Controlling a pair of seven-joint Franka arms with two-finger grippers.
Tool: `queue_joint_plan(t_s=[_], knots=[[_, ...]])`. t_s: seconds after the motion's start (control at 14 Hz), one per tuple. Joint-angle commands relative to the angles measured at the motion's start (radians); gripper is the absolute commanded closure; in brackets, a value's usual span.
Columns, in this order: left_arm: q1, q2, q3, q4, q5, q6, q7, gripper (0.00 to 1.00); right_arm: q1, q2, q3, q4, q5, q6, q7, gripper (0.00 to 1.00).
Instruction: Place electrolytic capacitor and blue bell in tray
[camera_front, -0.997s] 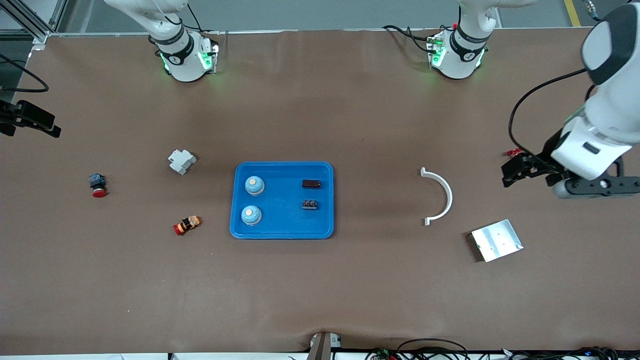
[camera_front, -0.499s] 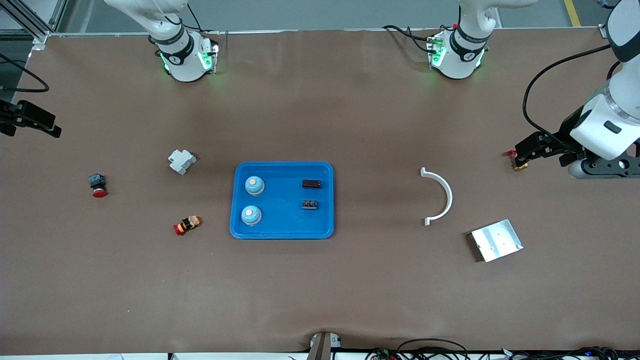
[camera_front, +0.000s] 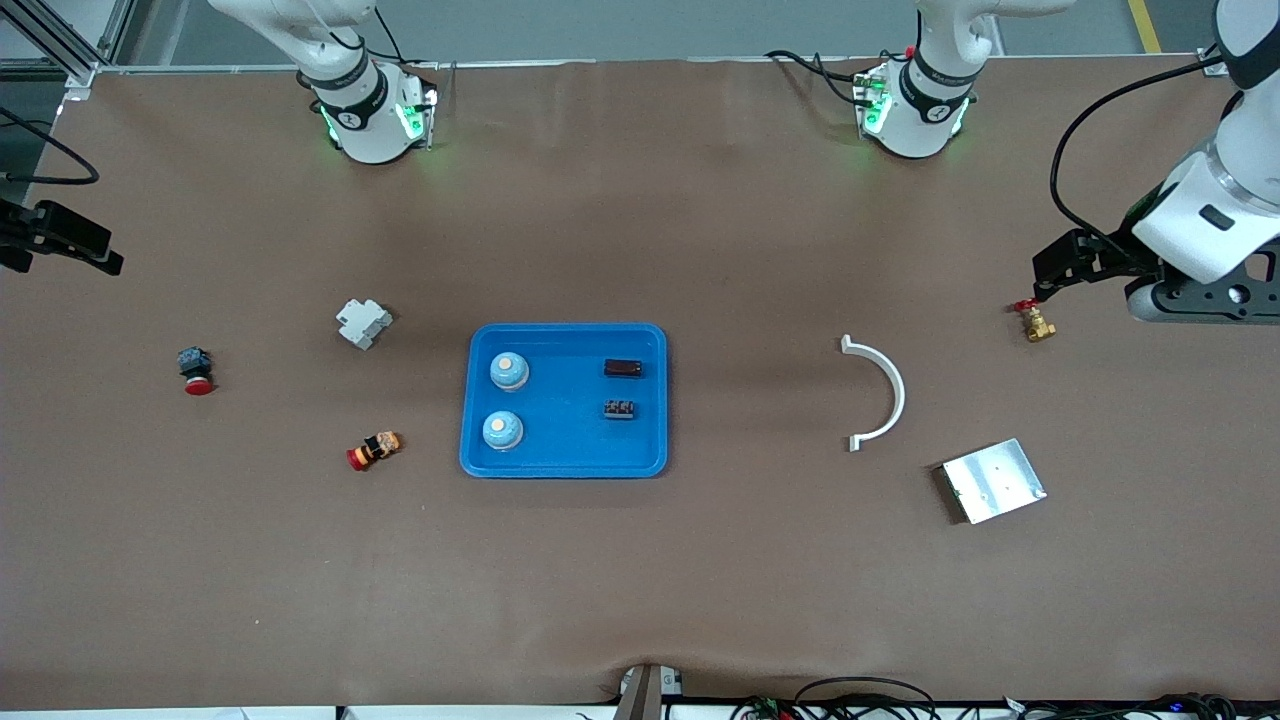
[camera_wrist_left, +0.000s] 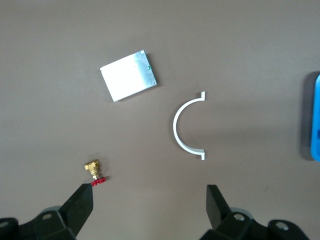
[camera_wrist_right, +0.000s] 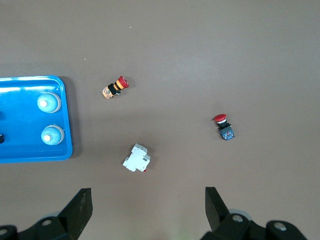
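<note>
We see two blue bells (camera_front: 508, 372) already in the blue tray (camera_front: 565, 462) mid-frame, far from our spread left gripper (camera_front: 1055, 272) and spread right gripper (camera_front: 60, 250) at the edges.

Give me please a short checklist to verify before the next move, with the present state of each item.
1. Two blue bells sit inside the tray: ok.
2. Two small dark parts lie in the tray; whether they are the electrolytic capacitors: cannot tell.
3. Left end effector is open and holds nothing, over the table by the brass valve: ok.
4. Right end effector is open and holds nothing, at the right arm's end of the table: ok.
5. No arm hangs over the tray: ok.
6. A bell or capacitor lies outside the tray: no; the red push buttons, grey breaker, white half ring and silver plate look unrelated.
</note>
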Motion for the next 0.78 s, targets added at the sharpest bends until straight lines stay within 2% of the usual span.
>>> queue_joint_plan(t_s=[0.0, 0.5, 0.71], knots=[[-0.022, -0.036, -0.008, -0.059, 0.043, 0.036, 0.012, 0.0, -0.011, -0.009, 0.003, 0.003, 0.0, -0.019, -0.01, 0.0], [-0.013, -0.014, -0.01, -0.052, 0.02, 0.056, -0.008, 0.0, -0.011, -0.009, 0.005, 0.004, 0.0, -0.021, -0.01, 0.0], [-0.01, -0.01, -0.008, -0.045, -0.029, 0.07, -0.006, 0.0, -0.011, -0.009, 0.003, 0.004, 0.0, -0.022, -0.01, 0.0]])
